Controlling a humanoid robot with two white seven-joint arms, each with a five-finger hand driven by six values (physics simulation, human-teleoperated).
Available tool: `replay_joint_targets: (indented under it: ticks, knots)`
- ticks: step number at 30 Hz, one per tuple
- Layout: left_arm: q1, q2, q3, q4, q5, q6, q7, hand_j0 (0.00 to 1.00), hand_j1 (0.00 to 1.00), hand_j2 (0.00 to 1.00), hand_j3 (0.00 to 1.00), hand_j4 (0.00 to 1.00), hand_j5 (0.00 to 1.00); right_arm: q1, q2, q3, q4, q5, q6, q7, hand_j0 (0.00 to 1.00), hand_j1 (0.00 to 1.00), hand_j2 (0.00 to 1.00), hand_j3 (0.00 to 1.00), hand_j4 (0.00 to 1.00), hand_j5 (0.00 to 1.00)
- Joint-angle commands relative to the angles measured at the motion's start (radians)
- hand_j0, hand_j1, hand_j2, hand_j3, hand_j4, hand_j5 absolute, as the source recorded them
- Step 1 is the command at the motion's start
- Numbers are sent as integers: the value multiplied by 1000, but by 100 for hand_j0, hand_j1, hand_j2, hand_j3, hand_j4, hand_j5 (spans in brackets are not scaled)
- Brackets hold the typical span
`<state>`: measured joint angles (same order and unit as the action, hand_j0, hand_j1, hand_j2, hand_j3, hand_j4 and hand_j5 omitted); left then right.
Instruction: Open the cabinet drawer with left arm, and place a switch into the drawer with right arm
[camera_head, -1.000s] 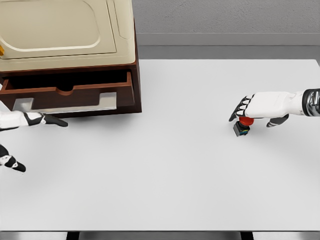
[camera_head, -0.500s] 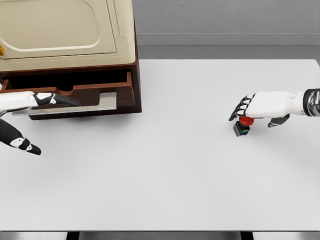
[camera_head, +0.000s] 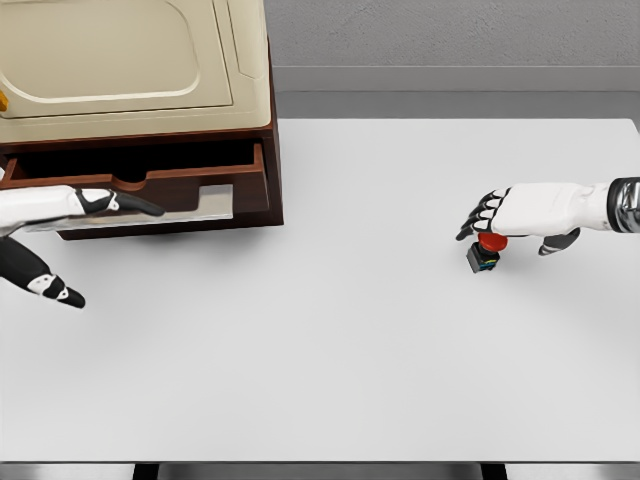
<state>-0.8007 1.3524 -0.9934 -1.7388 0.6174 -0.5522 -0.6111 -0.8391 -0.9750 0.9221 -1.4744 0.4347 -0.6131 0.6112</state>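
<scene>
The brown cabinet (camera_head: 275, 150) stands at the back left, and its drawer (camera_head: 195, 187) is pulled partly out, dark inside. My left hand (camera_head: 75, 240) reaches in from the left edge and is open. One long finger (camera_head: 125, 203) lies across the drawer front and the thumb (camera_head: 50, 287) hangs lower over the table. The switch (camera_head: 484, 255), a small dark block with a red button, sits on the table at the right. My right hand (camera_head: 500, 222) hovers just over it. Its fingers (camera_head: 480, 215) bend down above the button while the thumb (camera_head: 555, 241) stays apart, grasping nothing.
A beige lidded appliance (camera_head: 120, 60) sits on top of the cabinet. The white table (camera_head: 340, 340) stretches between cabinet and switch. A grey wall runs along the back.
My left hand has risen from the table to the drawer front, its finger now laid across it. The right hand and the switch have hardly moved.
</scene>
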Motion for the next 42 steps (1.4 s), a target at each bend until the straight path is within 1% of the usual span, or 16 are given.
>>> replay_joint_targets:
  ticks: [1,5,17,18,24,27,33,42]
  knots:
    - [0,-10,9,18,5,38,0,100,100,100,100,100,100,0,-2,0,-7,-4,2,0,97,97,97,97,97,97]
    - [0,-16,18,54,13,67,0,100,100,100,100,100,100,0,-1,0,-7,-5,2,0,100,100,100,100,100,100]
    - [23,-13,13,50,-1,66,0,100,100,100,100,100,100,0,-2,-2,-7,-5,2,0,100,100,100,100,100,100]
    - [23,-13,13,48,-18,66,0,100,100,100,100,100,100,0,-2,-2,-7,-4,2,0,100,100,100,100,100,100]
    - [34,2,9,19,-25,54,0,100,100,100,100,100,100,0,-4,-2,-6,-4,2,0,100,100,100,100,100,100]
    - [52,13,7,10,-27,5,0,100,100,100,100,100,100,0,-4,-2,-6,-4,2,0,100,100,100,100,100,100]
    - [66,47,4,-4,-27,-59,0,100,100,100,100,100,100,0,-4,-2,-6,-4,2,0,100,100,100,100,100,100]
    - [66,83,-11,-21,-25,-59,0,100,100,100,100,100,100,0,-4,-2,-6,-4,2,0,100,100,100,100,100,100]
